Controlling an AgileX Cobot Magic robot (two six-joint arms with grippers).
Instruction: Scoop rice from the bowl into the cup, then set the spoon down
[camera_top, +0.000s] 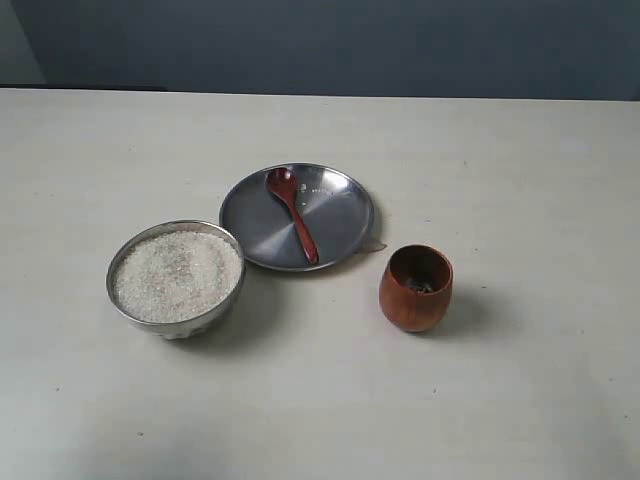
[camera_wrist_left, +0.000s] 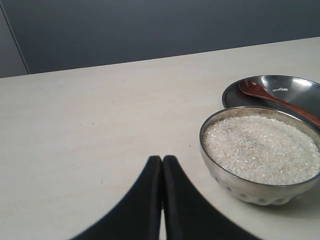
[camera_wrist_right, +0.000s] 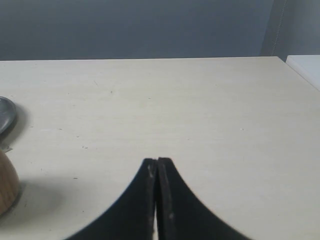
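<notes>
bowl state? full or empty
Full: the rice reaches nearly to the rim of the bowl across its whole width, as both the exterior and left wrist views show.

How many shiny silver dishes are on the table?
2. The bowl, full of rice, sits at the left. The flat plate lies just behind it, toward the middle, with the spoon on it. Nothing seems to hide another.

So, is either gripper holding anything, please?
Nothing: left gripper and right gripper are shut empty; the slim reddish-brown wooden spoon lies on the flat steel plate.
</notes>
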